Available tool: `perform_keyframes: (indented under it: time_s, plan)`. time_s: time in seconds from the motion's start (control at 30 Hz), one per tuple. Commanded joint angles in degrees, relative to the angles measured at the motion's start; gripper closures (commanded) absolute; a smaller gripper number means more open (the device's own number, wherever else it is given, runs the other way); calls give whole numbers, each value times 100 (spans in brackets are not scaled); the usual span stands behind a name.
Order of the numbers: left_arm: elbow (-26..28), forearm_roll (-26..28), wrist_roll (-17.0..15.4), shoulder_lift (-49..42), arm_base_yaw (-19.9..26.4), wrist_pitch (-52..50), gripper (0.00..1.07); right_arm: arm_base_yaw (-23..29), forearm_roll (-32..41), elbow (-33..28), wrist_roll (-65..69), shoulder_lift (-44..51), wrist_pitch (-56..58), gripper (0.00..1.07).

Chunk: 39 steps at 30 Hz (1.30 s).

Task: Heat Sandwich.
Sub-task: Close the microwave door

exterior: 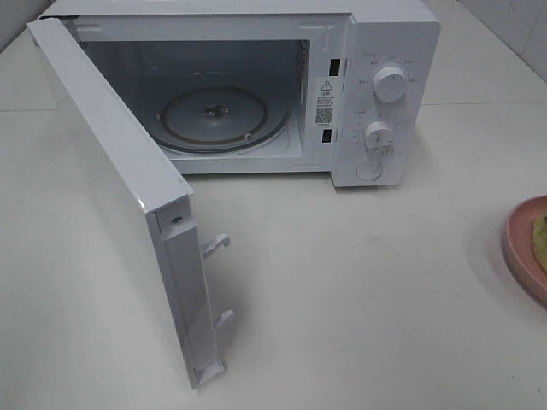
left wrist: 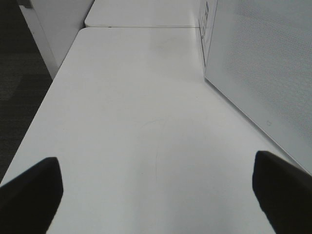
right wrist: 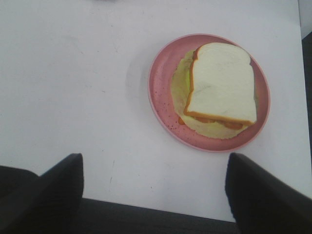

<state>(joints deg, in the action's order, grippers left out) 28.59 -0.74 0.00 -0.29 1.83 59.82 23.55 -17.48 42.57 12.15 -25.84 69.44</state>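
Two grippers: left (left wrist: 156, 195) and right (right wrist: 153, 192), jaws apart, empty.
Sandwich (right wrist: 220, 90): on plate (right wrist: 161, 105), right of microwave (exterior: 376, 94).
Door (exterior: 111, 196): open; I judge it ready for loading.

Even, bright overhead light, soft faint shadows under the microwave door (exterior: 128, 213) and beside the pink plate (right wrist: 161, 92), white table (exterior: 359, 282) nearly washed out, wrist views slightly soft, near fingers (left wrist: 29, 195) dark and blurred.
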Motion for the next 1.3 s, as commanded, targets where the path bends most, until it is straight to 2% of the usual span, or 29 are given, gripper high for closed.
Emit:
perform_keyframes:
  time_s: [0.03, 0.23, 0.33, 0.43, 0.5, 0.57, 0.7, 1.23, 1.3]
  plan:
    - [-17, -6, 0, -143, 11, -52, 7, -17, 11, -178, -166, 544, 183, 31]
    - [-17, -6, 0, -143, 11, -52, 7, -103, 103, -636, -172, 1501, 29, 31]
    - [-17, -6, 0, -143, 11, -52, 7, -367, 252, -825, -183, 1868, -183, 31]
    - [-17, -6, 0, -143, 11, -52, 7, -877, 487, -1037, -355, 2217, -556, 31]
    - [-17, -6, 0, -143, 11, -52, 7, -974, 550, -1100, -395, 2275, -625, 31]
    - [-17, -6, 0, -143, 11, -52, 7, -1329, 739, -1283, -550, 2492, -831, 31]
    - [-17, -6, 0, -143, 11, -52, 7, -1604, 928, -1381, -756, 2767, -991, 31]
    - [-17, -6, 0, -143, 11, -52, 7, -1696, 928, -1381, -751, 2762, -991, 31]
    - [-17, -6, 0, -143, 11, -52, 7, -1833, 928, -1381, -745, 2762, -991, 31]
